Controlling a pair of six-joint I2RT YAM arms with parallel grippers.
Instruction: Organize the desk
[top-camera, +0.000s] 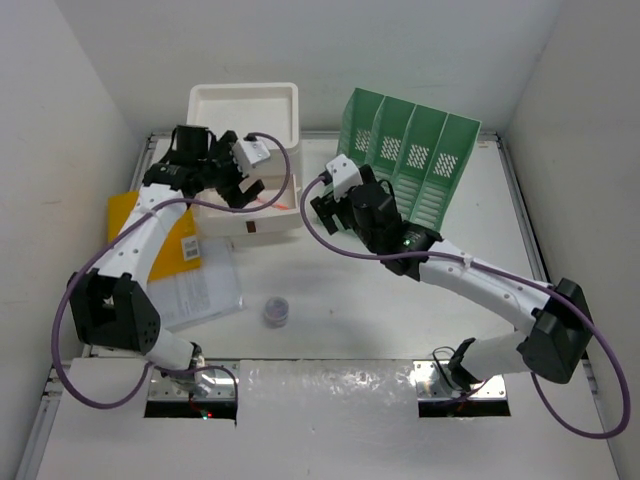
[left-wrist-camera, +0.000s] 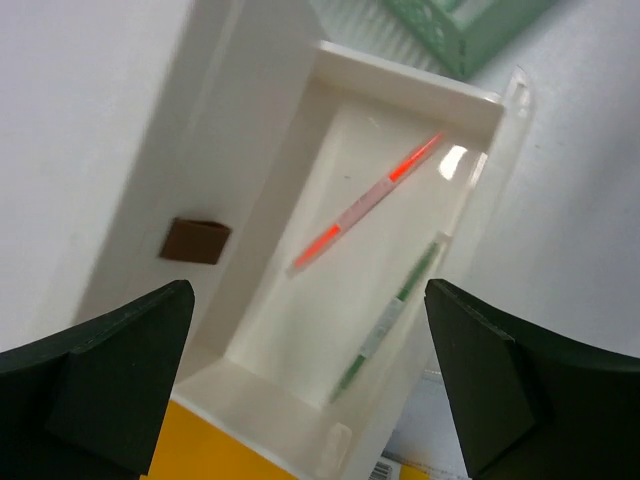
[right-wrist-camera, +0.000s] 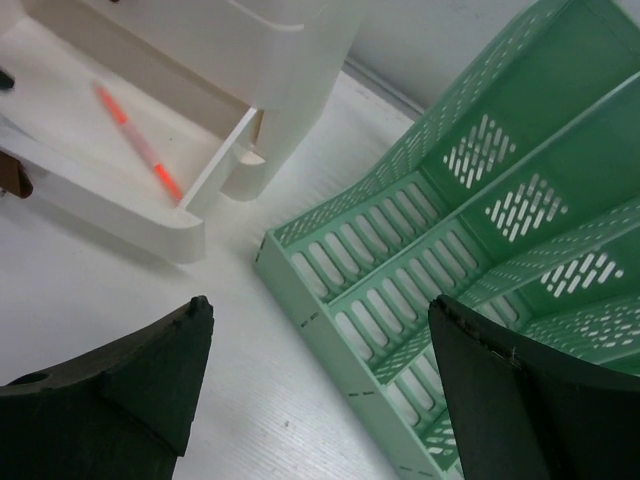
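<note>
Two sets of jaws spread wide, nothing held. Left gripper (left-wrist-camera: 308, 300) hangs over open white plastic drawer (left-wrist-camera: 300, 310) containing orange-and-clear pen (left-wrist-camera: 365, 205) and slim green pen (left-wrist-camera: 395, 310). Right gripper (right-wrist-camera: 320, 310) over large white flat desk (top-camera: 340, 290), beside green slotted plastic file rack (right-wrist-camera: 480, 230).

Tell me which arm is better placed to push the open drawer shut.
Left. The left gripper hangs open directly over the drawer; the right gripper is farther off, beside the green file rack.
</note>
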